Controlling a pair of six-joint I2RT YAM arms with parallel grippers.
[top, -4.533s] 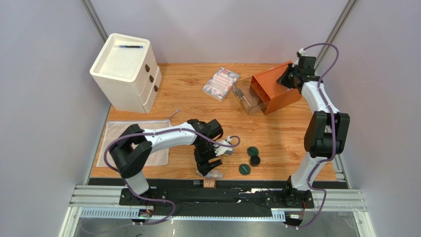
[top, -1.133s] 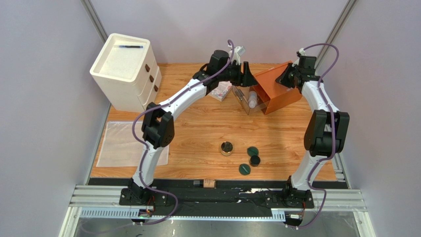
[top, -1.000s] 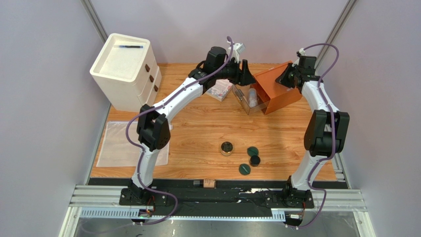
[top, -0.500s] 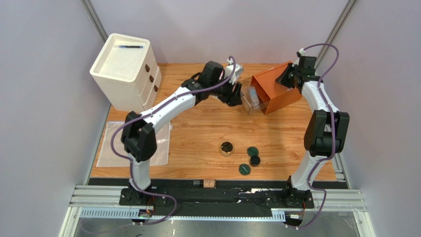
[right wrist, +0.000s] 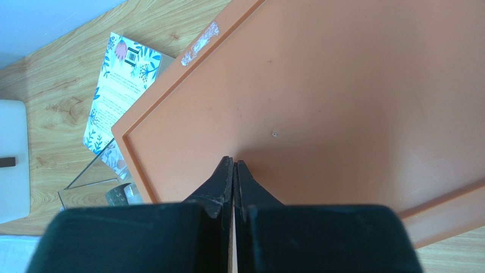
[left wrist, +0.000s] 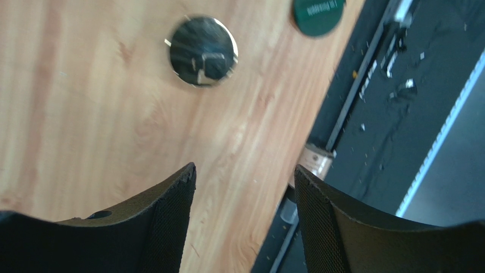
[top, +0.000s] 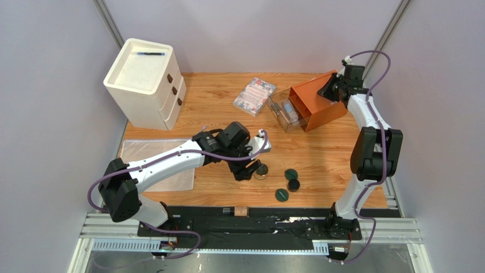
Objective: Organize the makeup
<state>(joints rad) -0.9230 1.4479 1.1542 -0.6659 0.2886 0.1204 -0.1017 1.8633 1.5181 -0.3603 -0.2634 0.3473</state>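
Left claw: left gripper (left wrist: 245,170) stood wide with nothing between the jaws, well above the wood, just left of the compact
Right claw: right gripper (right wrist: 234,162) was pinched fully together, tips against the top of the orange drawer box at far right; judged to be holding it steady
Just changed: a few seconds earlier the left arm worked the near cluster; a second ago it reached over the clear tray (top: 277,115) at far right; since then it had swung back to the near side, empty
Tray contents: already held slim items earlier; now one tube (top: 290,109) lay lengthwise inside, beside the orange drawer box
Compact: gold-rimmed compact (left wrist: 202,50) sat flat on bare wood near centre, apart from the jaws, not yet touched
Discs: far green disc (top: 291,174) and near green disc (top: 281,195) lay right of the compact, the black jar (top: 294,185) between them
Stray tube: second tube (top: 241,211) lay at the table's near edge by the dark rail, nearer than the compact
Third tube: not found in any view
Meaning: several pieces stowed, most of the makeup still out; judged the tube at the near edge was the next pick, the open jaws heading towards it
Watch: compact is low and round; a grip from above would need the jaws squarely astride its rim
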